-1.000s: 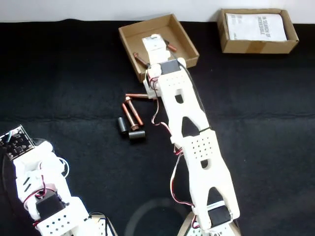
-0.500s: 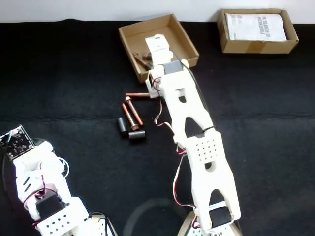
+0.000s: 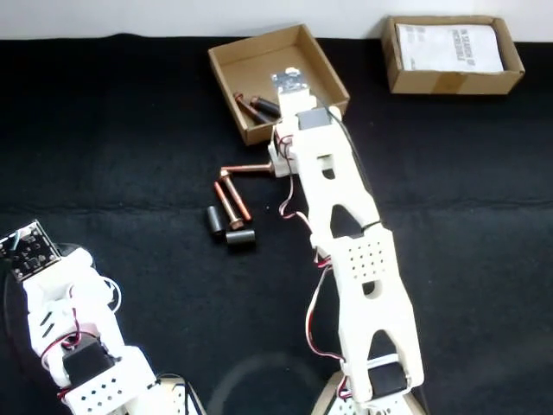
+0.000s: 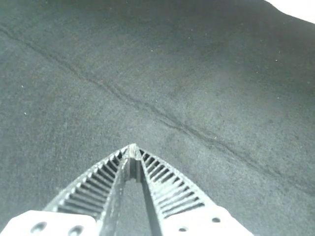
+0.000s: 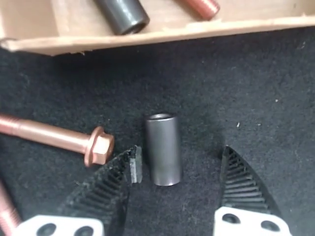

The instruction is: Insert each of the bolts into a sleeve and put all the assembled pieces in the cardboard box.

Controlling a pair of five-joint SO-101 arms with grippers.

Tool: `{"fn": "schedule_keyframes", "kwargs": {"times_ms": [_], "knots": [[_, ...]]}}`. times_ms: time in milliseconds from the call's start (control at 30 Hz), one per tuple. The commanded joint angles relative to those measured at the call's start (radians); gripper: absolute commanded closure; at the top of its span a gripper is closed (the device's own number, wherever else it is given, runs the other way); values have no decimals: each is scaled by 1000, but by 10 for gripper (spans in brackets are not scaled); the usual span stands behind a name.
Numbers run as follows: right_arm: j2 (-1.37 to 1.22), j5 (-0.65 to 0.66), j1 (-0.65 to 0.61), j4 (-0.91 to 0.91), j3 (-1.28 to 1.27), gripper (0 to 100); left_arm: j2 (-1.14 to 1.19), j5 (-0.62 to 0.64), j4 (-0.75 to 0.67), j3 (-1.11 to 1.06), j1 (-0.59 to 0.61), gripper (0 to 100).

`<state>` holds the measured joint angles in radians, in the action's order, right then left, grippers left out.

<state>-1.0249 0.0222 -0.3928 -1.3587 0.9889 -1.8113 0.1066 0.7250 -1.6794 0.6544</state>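
The open cardboard box [image 3: 321, 67] stands at the back and holds two bolt-and-sleeve pieces [image 3: 257, 107]. Three copper bolts lie in front of it: one crosswise [image 3: 243, 169] and two side by side [image 3: 231, 201]. Two dark sleeves [image 3: 213, 221] [image 3: 241, 238] lie nearer. My right gripper [image 5: 182, 151] is open, low over the cloth just outside the box wall [image 5: 147, 37]. A dark sleeve [image 5: 163, 149] lies between its fingers, and a bolt's hex head [image 5: 100, 148] sits beside one fingertip. My left gripper [image 4: 132, 148] is shut and holds nothing, over bare cloth.
A second cardboard box [image 3: 452, 54] with a printed booklet stands at the back right. The left arm [image 3: 60, 303] sits at the front left corner. The right arm [image 3: 346, 251] stretches from the front middle to the box. Black cloth [image 3: 130, 130] covers the table.
The right arm's wrist has shifted slightly to the right. The two pieces in the box are now uncovered. The left arm has not moved.
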Motion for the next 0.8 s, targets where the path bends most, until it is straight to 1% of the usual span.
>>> {"fn": "schedule_keyframes", "kwargs": {"times_ms": [0,100,167,233,267,300,367,533,767], "knots": [[-7,-6,-21,-5,45,757,-13,-6,12,-16,-13,990],[-27,-6,-41,-4,45,777,-13,-6,15,-16,-13,990],[-38,15,-44,-2,45,858,-13,-6,15,-16,-13,990],[-39,60,-44,5,45,981,-13,-6,15,-16,-13,990],[-39,72,-42,7,45,995,-13,-6,15,-16,-13,990],[-39,77,-41,5,45,976,-13,-6,15,-16,-13,990],[-38,77,-38,7,45,995,-13,-6,15,-16,-13,990],[-28,77,-25,-8,76,991,-13,-6,14,-16,-13,990],[31,77,8,-266,470,991,-10,-6,15,-16,-45,990]]}}
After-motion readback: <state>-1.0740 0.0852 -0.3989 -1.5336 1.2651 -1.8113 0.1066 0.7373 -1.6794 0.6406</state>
